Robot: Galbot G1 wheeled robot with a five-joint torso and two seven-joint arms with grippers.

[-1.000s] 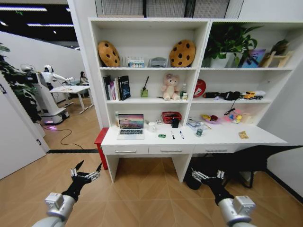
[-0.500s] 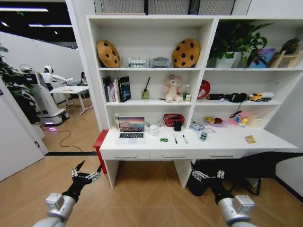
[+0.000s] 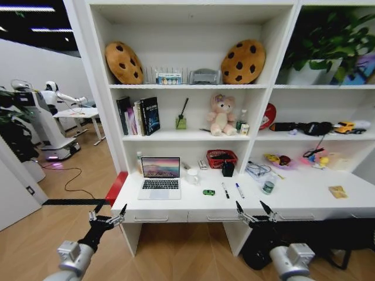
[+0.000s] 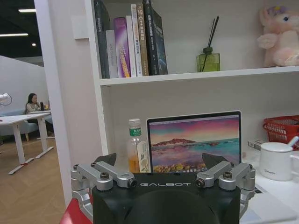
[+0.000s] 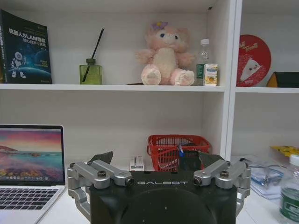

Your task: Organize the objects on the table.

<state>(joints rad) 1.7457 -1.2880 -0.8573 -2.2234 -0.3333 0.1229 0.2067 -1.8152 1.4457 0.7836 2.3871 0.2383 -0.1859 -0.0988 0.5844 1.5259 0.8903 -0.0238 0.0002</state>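
My left claw (image 3: pixel 106 219) and right claw (image 3: pixel 254 215): both spread wide, holding nothing, hanging short of the desk (image 3: pixel 304 199). Desk: silver laptop (image 3: pixel 159 175), green toy car, two pens (image 3: pixel 225 190), green-labelled bottle (image 3: pixel 268 186), yellow packet (image 3: pixel 337 191). Behind: white shelving (image 3: pixel 193 88)

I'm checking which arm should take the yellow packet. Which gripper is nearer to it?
Right. The right gripper hangs open before the table's front edge, with the yellow packet off to its right; the left gripper is open beyond the table's left end.
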